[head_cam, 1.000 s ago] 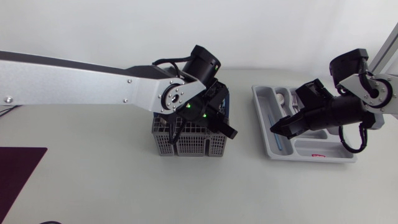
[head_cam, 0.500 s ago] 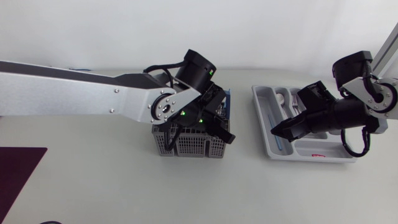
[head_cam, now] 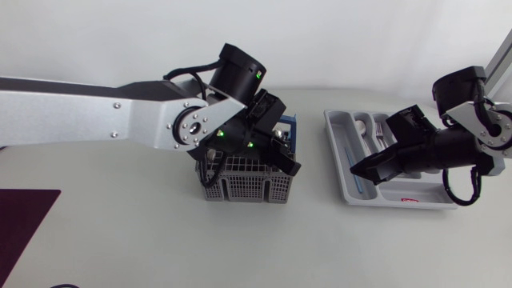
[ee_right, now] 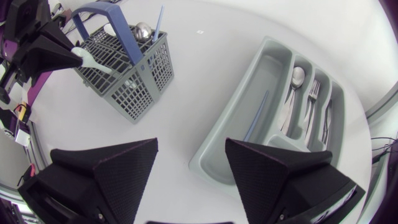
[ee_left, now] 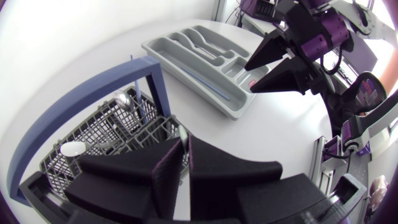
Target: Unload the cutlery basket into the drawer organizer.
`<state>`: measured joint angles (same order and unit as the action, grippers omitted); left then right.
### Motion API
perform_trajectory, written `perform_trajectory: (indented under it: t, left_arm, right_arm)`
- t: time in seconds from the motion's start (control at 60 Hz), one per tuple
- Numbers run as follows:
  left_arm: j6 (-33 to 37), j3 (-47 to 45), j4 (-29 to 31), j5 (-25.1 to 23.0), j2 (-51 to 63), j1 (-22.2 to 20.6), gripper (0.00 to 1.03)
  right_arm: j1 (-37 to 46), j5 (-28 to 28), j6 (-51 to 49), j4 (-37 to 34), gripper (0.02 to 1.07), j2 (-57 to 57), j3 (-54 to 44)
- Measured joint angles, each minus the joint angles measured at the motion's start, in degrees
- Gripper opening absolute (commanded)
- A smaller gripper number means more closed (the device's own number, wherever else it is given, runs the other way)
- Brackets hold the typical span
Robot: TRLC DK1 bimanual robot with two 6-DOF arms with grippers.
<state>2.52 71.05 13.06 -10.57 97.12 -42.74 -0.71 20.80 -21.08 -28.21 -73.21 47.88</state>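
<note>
The grey cutlery basket (head_cam: 240, 186) with a blue handle (ee_left: 81, 93) stands mid-table. My left gripper (head_cam: 290, 166) is over its right side, shut on a white utensil handle (ee_right: 93, 61) that sticks up from the basket (ee_right: 127, 78). A metal spoon (ee_left: 122, 99), a white spoon (ee_left: 71, 148) and a blue stick (ee_right: 158, 25) remain inside. The grey drawer organizer (head_cam: 352, 194) lies to the right and holds a spoon (ee_right: 297, 76), forks (ee_right: 311, 99) and a blue stick (ee_right: 256, 115). My right gripper (head_cam: 358, 166) hangs open above its left compartment.
A dark purple mat (head_cam: 24, 224) lies at the front left corner. Bare table stretches between the basket and the organizer (ee_left: 186, 59) and along the front.
My left arm has swung its wrist up and to the left over the basket, and its fingers have closed the last bit. The right arm has barely moved.
</note>
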Motion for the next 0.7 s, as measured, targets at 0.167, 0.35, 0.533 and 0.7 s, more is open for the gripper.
perform_trajectory:
  t: [0.167,0.35,0.533,0.7]
  left_arm:
    - [-0.13,0.0,0.94,-1.03,-3.19,0.0,0.22]
    - [-0.24,0.0,1.95,-1.68,-6.16,0.17,0.22]
    - [-0.63,-0.15,3.13,-3.15,-8.37,0.37,0.22]
    - [-0.61,-1.11,3.8,-5.05,-11.65,0.37,0.22]
  right_arm:
    - [-0.96,-0.02,0.0,-0.04,0.8,0.98,-0.04]
    - [-1.6,-0.02,-0.22,-0.02,0.81,2.73,-0.22]
    - [-1.81,2.14,-2.56,-0.04,0.81,7.06,-1.53]
    - [-1.9,7.3,-5.18,-0.07,0.86,11.26,-3.13]
